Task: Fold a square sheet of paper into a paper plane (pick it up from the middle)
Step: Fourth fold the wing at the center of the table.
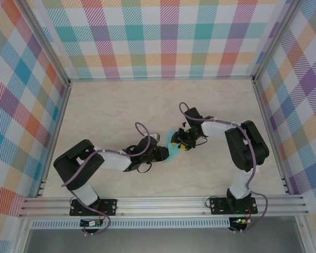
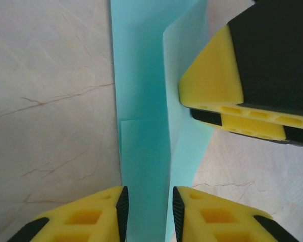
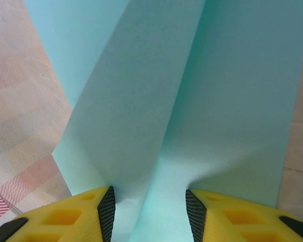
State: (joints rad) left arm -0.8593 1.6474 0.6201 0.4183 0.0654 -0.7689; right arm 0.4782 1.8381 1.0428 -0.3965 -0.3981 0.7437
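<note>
Open table (image 2: 50,101) flanks the paper plane (image 2: 141,101), left hand (image 2: 148,196) seemingly astride.

Sheet of paper (image 1: 173,149) mid-table, between the left gripper (image 1: 162,154) and the right gripper (image 1: 183,143).
The sheet rests on the table (image 1: 105,116) near its middle. The left gripper sits at its near left side and the right gripper at its far right side, each gripper's fingers straddling it.

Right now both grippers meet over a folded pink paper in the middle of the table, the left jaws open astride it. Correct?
Not pink: the folded paper is turquoise, as the left wrist view shows. Otherwise yes: the left gripper and right gripper meet over it in the middle of the table, the left jaws open astride it.
</note>
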